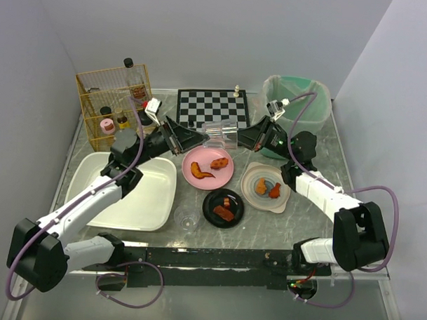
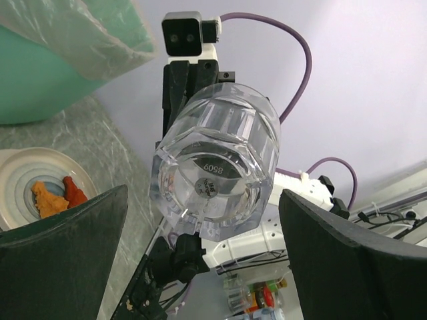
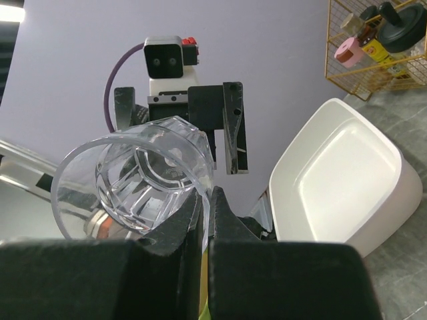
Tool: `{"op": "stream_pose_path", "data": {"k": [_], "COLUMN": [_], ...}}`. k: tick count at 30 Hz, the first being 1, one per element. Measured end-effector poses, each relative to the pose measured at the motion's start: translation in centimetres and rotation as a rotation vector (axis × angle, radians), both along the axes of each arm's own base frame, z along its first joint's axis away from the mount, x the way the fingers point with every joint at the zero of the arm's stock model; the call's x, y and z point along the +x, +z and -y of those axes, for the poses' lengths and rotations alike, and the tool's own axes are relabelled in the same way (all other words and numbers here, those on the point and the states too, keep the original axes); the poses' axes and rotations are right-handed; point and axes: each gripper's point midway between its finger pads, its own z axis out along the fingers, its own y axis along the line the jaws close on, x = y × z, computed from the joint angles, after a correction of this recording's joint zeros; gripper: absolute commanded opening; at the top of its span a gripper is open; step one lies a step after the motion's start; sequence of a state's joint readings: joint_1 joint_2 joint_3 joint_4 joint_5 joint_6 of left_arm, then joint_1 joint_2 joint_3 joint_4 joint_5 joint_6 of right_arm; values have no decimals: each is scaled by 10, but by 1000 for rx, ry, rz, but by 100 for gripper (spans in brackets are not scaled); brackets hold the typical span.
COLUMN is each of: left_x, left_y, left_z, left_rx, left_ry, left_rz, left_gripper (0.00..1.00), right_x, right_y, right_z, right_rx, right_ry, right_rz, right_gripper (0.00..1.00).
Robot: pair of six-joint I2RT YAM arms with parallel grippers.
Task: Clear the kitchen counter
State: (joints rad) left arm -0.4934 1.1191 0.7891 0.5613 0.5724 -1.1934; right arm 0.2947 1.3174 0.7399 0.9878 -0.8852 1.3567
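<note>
A clear glass tumbler (image 1: 221,134) hangs on its side in the air above the grey marble kitchen counter (image 1: 267,232). My right gripper (image 1: 244,136) is shut on its rim, one finger inside and one outside, as the right wrist view shows (image 3: 208,193). The tumbler's open mouth (image 3: 143,177) faces that camera. My left gripper (image 1: 197,138) is open, and its two fingers stand wide apart just short of the tumbler's base (image 2: 217,173). The left gripper (image 2: 203,200) touches nothing.
On the counter are a pink plate (image 1: 203,156), a black plate (image 1: 210,202) and a beige plate (image 1: 249,177), each with food. A small glass (image 1: 186,219), a white tub (image 1: 121,199), a chessboard (image 1: 214,107), a green bin (image 1: 296,96) and a wire basket (image 1: 114,104) stand around.
</note>
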Motion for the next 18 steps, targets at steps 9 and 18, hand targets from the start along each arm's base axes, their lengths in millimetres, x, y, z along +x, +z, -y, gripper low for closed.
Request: {"op": "stream_pose_path", "data": {"k": [9,18], "left_x": [-2,-3], "left_y": [-6,-3], "left_z": [10,14], "left_rx": [4,-1], "left_ry": [-31,-44], "left_rz": [-3,7], "left_gripper": [88,65], "right_x": [-2,-4], "right_y": [-7,-10], "right_z": [0,1], "right_rx": [-11,-20], "right_ry": [5,2], "right_rz": [-16,-17], "right_gripper": [0,0]}}
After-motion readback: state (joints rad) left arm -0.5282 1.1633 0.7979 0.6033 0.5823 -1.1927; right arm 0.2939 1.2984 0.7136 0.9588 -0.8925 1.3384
